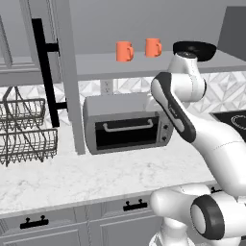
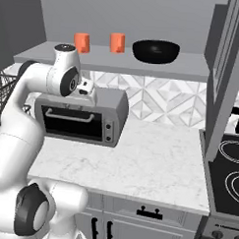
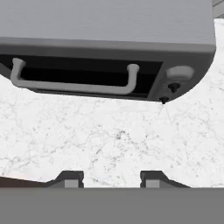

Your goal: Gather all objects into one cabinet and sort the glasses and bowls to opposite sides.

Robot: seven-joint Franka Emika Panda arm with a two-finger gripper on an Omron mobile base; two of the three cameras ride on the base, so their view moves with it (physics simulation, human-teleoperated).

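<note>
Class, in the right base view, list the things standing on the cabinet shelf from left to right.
Orange mug → second orange mug → black bowl.

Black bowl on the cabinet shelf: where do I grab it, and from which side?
Probably pinch the near rim of the black bowl, one finger inside and one outside, coming from the open front of the shelf. It sits upright and looks too wide to span; mugs flank its left.
</note>
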